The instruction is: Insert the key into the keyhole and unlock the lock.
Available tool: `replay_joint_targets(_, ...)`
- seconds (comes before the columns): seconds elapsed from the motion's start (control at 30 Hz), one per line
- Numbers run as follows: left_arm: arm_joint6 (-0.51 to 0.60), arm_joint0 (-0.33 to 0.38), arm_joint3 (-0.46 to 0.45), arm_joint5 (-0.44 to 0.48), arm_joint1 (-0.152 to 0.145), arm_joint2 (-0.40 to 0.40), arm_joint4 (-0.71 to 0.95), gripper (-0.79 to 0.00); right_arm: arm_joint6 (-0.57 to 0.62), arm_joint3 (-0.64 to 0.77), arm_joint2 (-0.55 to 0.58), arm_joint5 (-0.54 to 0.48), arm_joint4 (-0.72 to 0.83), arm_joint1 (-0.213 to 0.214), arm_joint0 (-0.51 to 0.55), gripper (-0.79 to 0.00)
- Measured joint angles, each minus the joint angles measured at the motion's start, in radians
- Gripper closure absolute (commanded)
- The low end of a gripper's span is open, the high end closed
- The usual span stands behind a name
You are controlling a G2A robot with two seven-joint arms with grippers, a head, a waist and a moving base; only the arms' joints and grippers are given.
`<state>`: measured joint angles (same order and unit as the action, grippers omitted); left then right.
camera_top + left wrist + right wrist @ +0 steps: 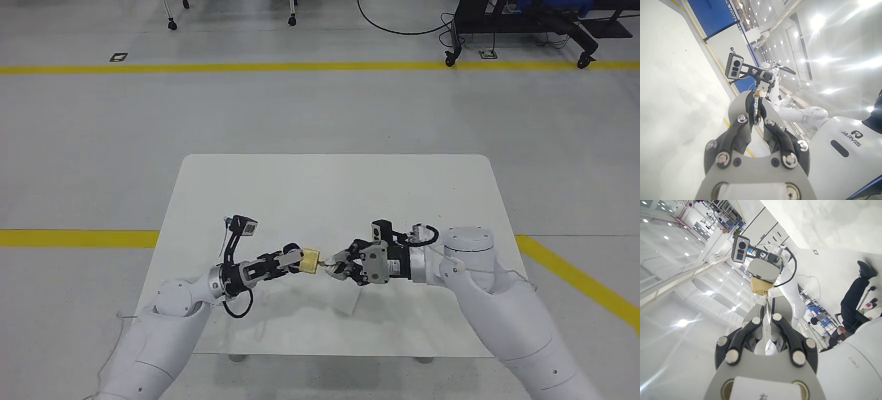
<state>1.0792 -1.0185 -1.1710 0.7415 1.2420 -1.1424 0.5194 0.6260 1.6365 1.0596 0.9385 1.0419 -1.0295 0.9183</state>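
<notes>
The right claw (769, 308) is clenched on the key (767, 301), whose blade runs edge-on out between the fingers to the keyhole (765, 293) in the end face of the brass lock (760, 286). How deep the tip sits I cannot tell. The left claw (755, 103) grasps the lock by its shackle (756, 113), holding it in the air above the table (330, 190), facing the right claw. The shackle grip looks like the weak point: a push or twist from the key could pivot the body about the shackle, so the blade skids off or binds. If the key is turned before it is fully seated, it may slip between the fingers or jam, and either piece could drop.
</notes>
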Motion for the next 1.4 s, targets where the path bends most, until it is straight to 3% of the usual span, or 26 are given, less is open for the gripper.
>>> replay_joint_targets(0.13, -0.055, -0.016, -0.019, 0.052, -0.001, -0.001, -0.072, 0.0, -0.015, -0.041, -0.008, 0.069, 0.067, -0.007, -0.032, 0.0)
replay_joint_targets(0.33, -0.123, -0.039, -0.053, 0.117, -0.004, -0.004, -0.156, 0.0, -0.071, -0.127, -0.09, 0.074, 0.189, -0.008, -0.087, 0.0)
replay_joint_targets(0.67, -0.219, -0.072, -0.093, 0.167, -0.015, -0.034, -0.279, 0.0, -0.131, -0.207, -0.267, 0.074, 0.424, 0.038, -0.23, 0.0)
replay_joint_targets(1.07, -0.365, -0.101, -0.13, 0.173, -0.026, -0.072, -0.459, 0.0, -0.124, -0.206, -0.381, 0.074, 0.564, 0.107, -0.316, 0.0)
replay_joint_targets(1.13, -0.375, -0.102, -0.131, 0.172, -0.027, -0.072, -0.465, 0.0, -0.126, -0.204, -0.384, 0.074, 0.575, 0.116, -0.321, -0.32)
replay_joint_targets(1.17, -0.381, -0.102, -0.131, 0.17, -0.028, -0.073, -0.469, 0.0, -0.127, -0.202, -0.382, 0.074, 0.581, 0.121, -0.322, -0.52)
replay_joint_targets(1.2, -0.385, -0.102, -0.131, 0.167, -0.029, -0.074, -0.473, 0.0, -0.128, -0.2, -0.38, 0.074, 0.584, 0.125, -0.322, -0.785)
replay_joint_targets(1.4, -0.422, -0.104, -0.155, 0.141, -0.032, -0.074, -0.553, 0.0, -0.111, -0.184, -0.344, 0.074, 0.591, 0.147, -0.306, -0.785)
